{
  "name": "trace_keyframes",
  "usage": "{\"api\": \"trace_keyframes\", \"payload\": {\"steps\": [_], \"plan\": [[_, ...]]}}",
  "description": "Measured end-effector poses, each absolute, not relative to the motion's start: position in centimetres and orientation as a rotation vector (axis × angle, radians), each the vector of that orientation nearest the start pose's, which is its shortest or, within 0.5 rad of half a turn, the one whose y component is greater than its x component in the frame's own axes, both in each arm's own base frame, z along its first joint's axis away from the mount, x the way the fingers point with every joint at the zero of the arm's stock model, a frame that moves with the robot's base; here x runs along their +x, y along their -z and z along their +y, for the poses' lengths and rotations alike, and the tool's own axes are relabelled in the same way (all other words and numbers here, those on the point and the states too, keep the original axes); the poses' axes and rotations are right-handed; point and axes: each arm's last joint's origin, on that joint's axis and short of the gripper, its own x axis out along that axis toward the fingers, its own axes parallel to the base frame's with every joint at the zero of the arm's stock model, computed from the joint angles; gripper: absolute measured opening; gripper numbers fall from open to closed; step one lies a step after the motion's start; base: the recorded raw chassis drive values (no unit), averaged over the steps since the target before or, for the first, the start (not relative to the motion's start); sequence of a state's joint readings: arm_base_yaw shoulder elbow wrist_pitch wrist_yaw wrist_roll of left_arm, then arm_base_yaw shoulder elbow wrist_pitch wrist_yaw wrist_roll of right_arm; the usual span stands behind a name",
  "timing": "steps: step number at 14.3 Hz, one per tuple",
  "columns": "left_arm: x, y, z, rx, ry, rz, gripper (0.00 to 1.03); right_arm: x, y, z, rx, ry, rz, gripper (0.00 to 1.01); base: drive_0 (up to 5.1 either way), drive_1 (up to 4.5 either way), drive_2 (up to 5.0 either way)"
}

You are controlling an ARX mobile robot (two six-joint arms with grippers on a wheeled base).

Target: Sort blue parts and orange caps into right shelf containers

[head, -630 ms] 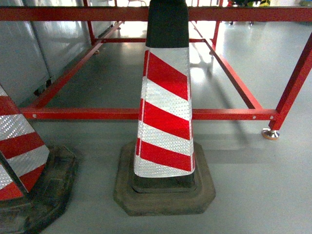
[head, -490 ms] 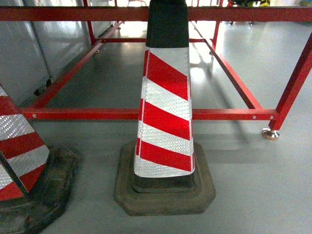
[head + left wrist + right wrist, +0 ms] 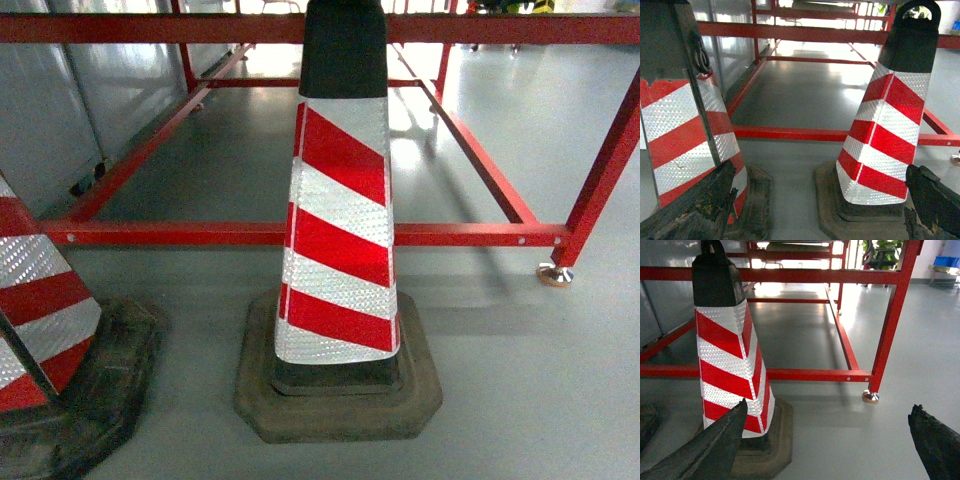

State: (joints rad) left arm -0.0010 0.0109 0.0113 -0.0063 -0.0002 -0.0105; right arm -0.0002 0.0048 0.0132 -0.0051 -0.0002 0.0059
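Well, the left gripper (image 3: 815, 215) hung with jaws spread wide, a striped cone (image 3: 682, 130) beside it, a second cone (image 3: 340, 230) centre before the red frame (image 3: 180, 234); the right gripper (image 3: 830, 450) gaped wide too. No caps showed.

grey glossy floor (image 3: 540, 400) carrying two red-and-white striped traffic cones: one cone (image 3: 340, 230) upright at centre on a dark octagonal rubber base (image 3: 335, 405), a second cone (image 3: 40, 300) partly cut off at left on its own base. behind them, a red steel frame (image 3: 200, 234) rests on the floor by a round levelling foot (image 3: 553, 274).
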Motion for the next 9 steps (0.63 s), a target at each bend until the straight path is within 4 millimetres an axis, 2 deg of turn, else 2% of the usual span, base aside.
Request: {"api": "trace_keyframes", "payload": {"steps": [9], "plan": [[9.77, -16.60, -0.01, -0.009, 0.002, 0.004, 0.98, 9.72, -16.71, 0.00, 0.006, 0.000, -0.003, 0.98, 0.0, 0.00, 0.0]]}}
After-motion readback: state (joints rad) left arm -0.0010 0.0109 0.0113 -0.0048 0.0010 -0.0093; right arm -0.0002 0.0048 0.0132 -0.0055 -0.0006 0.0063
